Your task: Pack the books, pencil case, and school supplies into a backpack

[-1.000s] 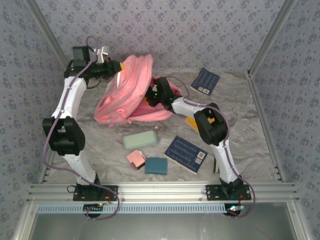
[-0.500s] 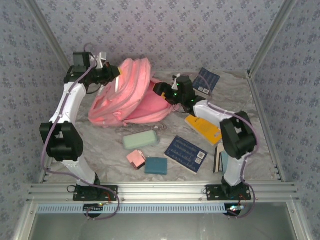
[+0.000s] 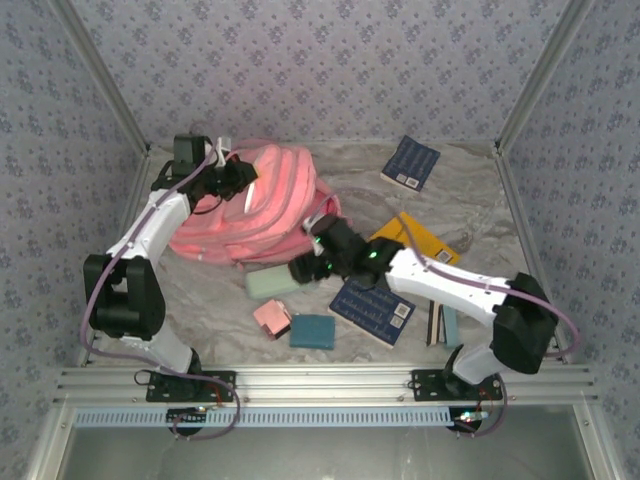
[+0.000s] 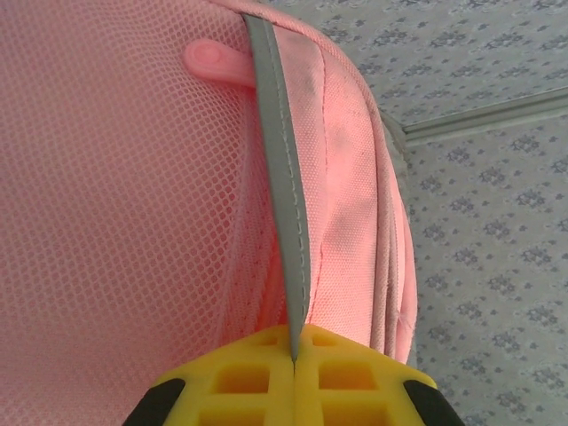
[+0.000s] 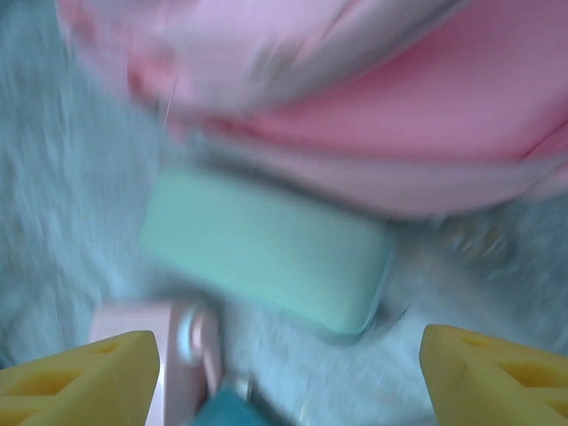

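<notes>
The right tool (image 3: 303, 268), jaws spread wide and holding nothing, hangs at the centre of the top view over the right end of the pencil case (image 3: 278, 283). The pencil case lies flat on the worktop (image 3: 480, 200) just below the backpack (image 3: 270, 210), long axis running left to right and tipped slightly up at the right. The left tool (image 4: 293, 351), upper left in the top view, is pinched shut on the backpack's grey trim strip (image 4: 280, 177).

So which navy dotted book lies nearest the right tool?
The near navy dotted book, right of the teal rectangular block; the other navy book lies by the back wall.
</notes>
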### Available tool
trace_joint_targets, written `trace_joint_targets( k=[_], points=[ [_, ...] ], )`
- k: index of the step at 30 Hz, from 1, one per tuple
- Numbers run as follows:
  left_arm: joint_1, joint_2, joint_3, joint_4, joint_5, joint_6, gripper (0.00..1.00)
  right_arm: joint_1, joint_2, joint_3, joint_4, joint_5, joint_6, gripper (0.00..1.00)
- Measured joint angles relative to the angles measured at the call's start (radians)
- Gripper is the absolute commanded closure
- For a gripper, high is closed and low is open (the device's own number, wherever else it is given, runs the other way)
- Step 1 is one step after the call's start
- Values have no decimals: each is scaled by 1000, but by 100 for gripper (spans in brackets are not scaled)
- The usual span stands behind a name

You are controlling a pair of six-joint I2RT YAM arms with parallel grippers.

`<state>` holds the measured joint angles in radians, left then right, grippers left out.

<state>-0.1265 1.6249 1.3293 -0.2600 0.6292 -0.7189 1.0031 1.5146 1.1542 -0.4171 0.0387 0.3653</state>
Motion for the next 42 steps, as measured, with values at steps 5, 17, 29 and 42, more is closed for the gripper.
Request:
trace_joint_targets(
  k=[5, 17, 29, 42],
  points=[
    [1, -6, -50, 59, 3, -8, 100, 163, 165, 166, -198, -1, -45, 18],
    [8, -14, -77, 100, 17, -9, 100, 269, 465, 474, -434, -1, -67, 16],
    [9, -14, -82, 109, 28, -16, 100, 289, 533, 528, -494, -8, -63, 13],
    [8, -14, -89, 123, 32, -16, 100, 284, 578, 580, -515, -10, -60, 13]
  ],
)
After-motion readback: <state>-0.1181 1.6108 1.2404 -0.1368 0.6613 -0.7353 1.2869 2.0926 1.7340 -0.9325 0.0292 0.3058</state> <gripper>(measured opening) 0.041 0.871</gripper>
